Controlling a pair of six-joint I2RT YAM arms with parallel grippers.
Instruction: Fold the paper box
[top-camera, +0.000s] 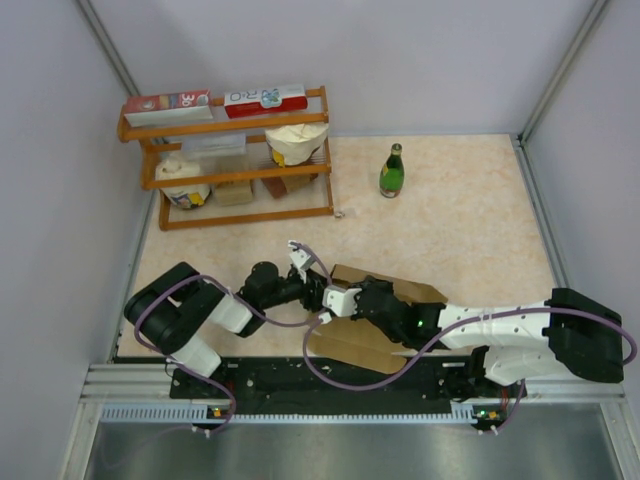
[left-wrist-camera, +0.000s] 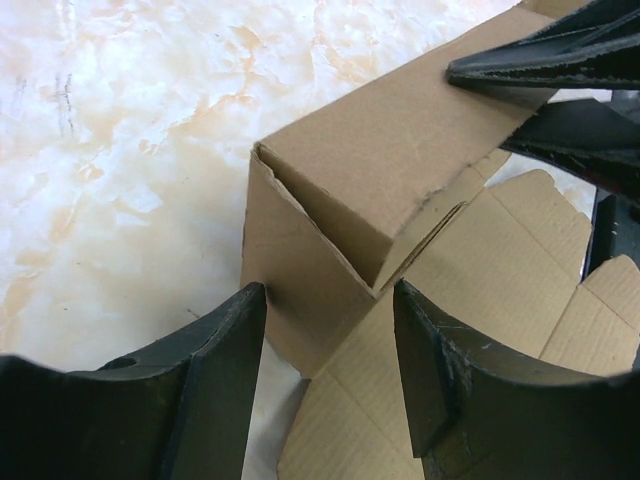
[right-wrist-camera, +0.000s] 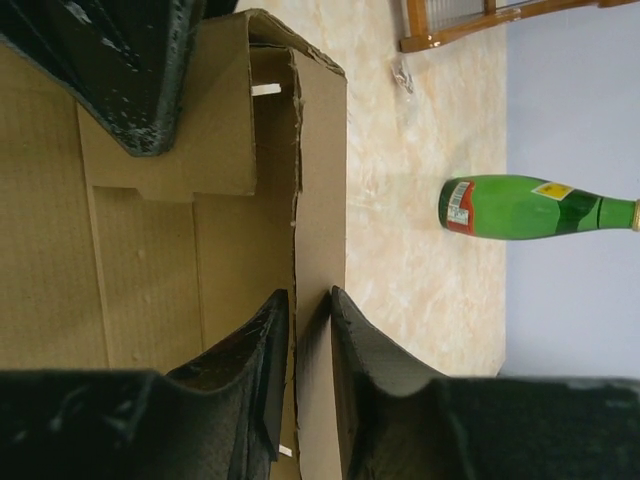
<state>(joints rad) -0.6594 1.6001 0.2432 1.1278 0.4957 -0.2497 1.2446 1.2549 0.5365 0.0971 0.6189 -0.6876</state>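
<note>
The paper box (top-camera: 385, 335) is plain brown cardboard, partly folded, lying near the table's front edge between the arms. In the left wrist view, one raised wall with a folded corner (left-wrist-camera: 350, 190) stands over the flat flaps. My left gripper (left-wrist-camera: 328, 300) is open, its jaws wide on either side of that corner and not touching it. My right gripper (right-wrist-camera: 308, 300) is slightly open around the box's upright side wall (right-wrist-camera: 320, 180), with one finger inside and one outside. In the top view the two grippers, left (top-camera: 318, 290) and right (top-camera: 345, 300), meet at the box's left end.
A green bottle (top-camera: 391, 171) stands at the back of the table and also shows in the right wrist view (right-wrist-camera: 530, 207). A wooden shelf (top-camera: 230, 160) with cartons, bags and small boxes stands at the back left. Grey walls enclose the marbled table.
</note>
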